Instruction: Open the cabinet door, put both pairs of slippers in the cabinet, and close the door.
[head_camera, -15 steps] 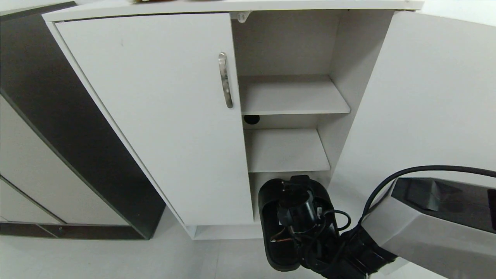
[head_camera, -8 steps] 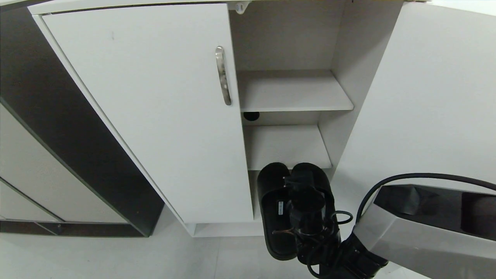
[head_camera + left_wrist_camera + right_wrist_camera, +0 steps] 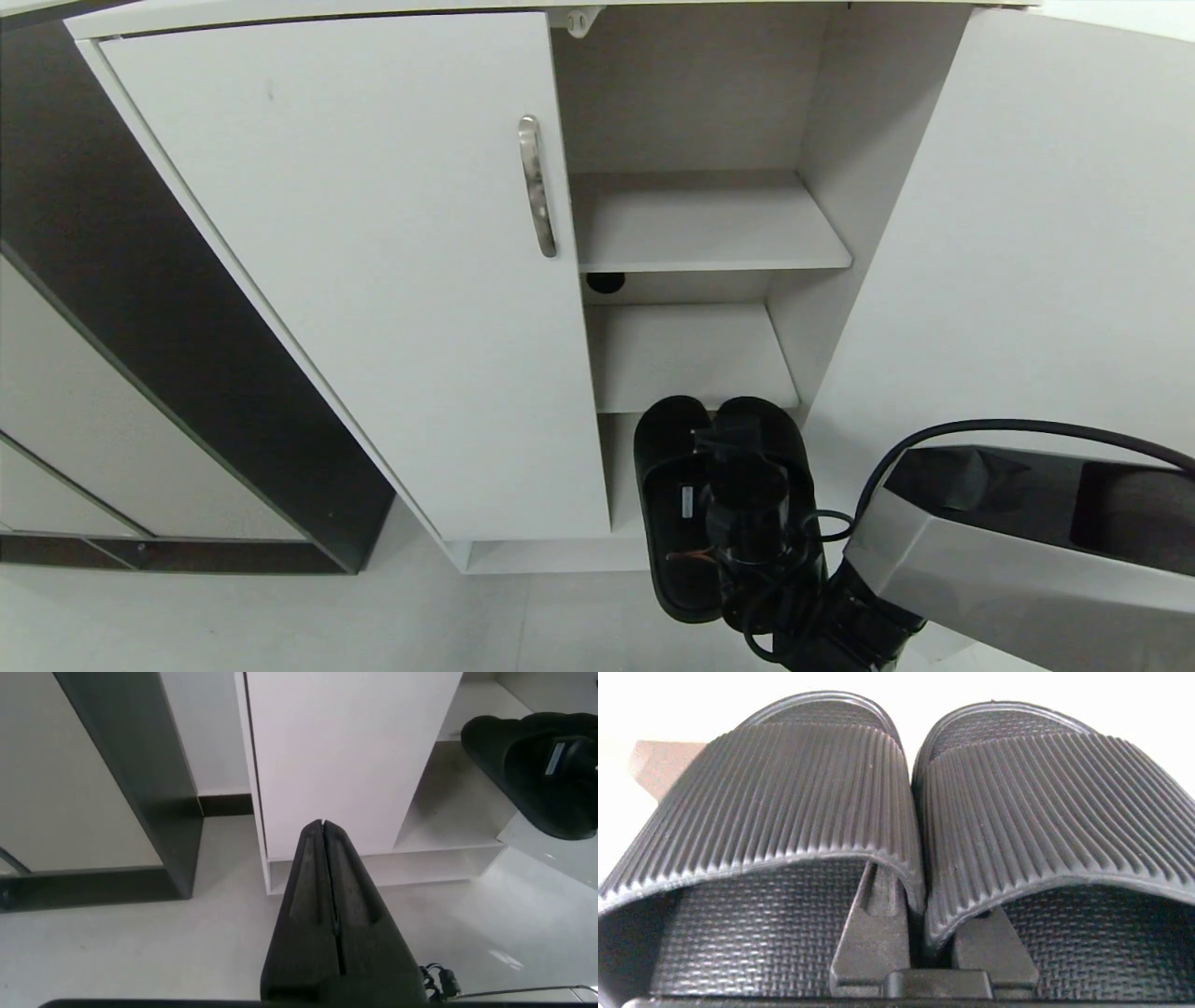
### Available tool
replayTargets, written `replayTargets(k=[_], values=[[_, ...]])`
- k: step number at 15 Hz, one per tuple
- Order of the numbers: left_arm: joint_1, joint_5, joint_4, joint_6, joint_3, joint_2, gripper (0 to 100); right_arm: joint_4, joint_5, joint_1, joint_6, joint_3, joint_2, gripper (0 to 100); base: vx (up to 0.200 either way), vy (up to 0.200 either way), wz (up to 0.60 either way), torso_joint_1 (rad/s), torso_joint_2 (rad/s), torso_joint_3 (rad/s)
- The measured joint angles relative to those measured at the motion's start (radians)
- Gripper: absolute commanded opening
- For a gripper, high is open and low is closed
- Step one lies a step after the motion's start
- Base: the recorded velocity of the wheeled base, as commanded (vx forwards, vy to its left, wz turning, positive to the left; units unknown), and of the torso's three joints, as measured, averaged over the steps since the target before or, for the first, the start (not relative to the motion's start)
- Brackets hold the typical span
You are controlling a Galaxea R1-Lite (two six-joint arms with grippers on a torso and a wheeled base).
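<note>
Right end effector (image 3: 920, 938): clamped on the black slippers (image 3: 667, 439), its fingers pinching the two adjoining inner side walls under the ribbed straps. The pair hangs side by side at lower centre of the head frame, toes at the mouth of the lowest compartment of the cabinet (image 3: 840, 121). Right door (image 3: 1008, 233) open, left door (image 3: 373, 280) shut. Left end effector (image 3: 322, 849): fingers pressed together, holding nothing, above the floor (image 3: 140, 943) in front of the left door.

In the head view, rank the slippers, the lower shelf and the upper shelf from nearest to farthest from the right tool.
1. Slippers, held in the right tool.
2. Lower shelf, just above them.
3. Upper shelf, higher still.
</note>
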Motion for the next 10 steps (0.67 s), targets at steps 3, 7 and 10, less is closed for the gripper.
replayTargets(k=[3,7,10], values=[[0.0,0.0,0.0,0.0,0.0,0.0,0,-0.001,-0.001,-0.003,0.0,-0.001,-0.001,0,0.2,0.0,0.0,0.005,0.0,0.002],[0.0,0.0,0.0,0.0,0.0,0.0,0,-0.001,-0.001,-0.003,0.0,-0.001,-0.001,0,0.2,0.0,0.0,0.004,0.01,-0.001],[0.0,0.0,0.0,-0.001,0.0,0.0,0,-0.001,-0.001,-0.005,0.001,-0.005,-0.001,0,0.0,0.0,0.0,0.0,0.0,0.0]])
